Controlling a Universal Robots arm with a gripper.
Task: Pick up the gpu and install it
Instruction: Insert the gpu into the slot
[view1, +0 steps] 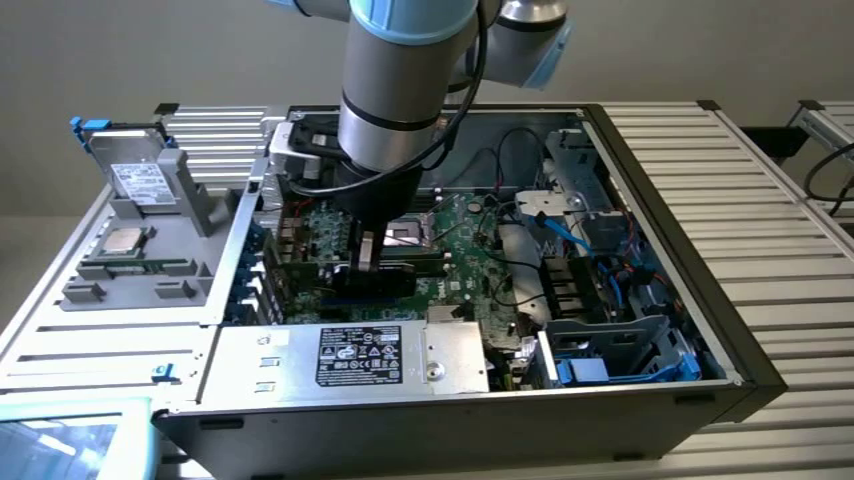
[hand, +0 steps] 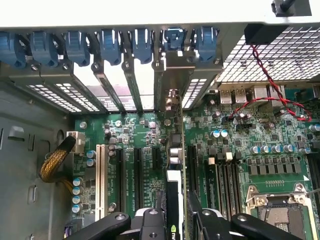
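Our green gpu card runs edge-on out of frame inside the black claw; we cannot read the black label on the silver power supply

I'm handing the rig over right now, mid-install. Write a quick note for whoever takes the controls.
Gripper: partly open around the gpu, low inside the open case.
Gpu: upright on edge over the motherboard, parallel to the black expansion slot, with its metal bracket at the rear slot openings.
Done: gpu picked up and lined up at its slot position.
Left: full seating can't be confirmed from these views; gripper not yet clear of the gpu.
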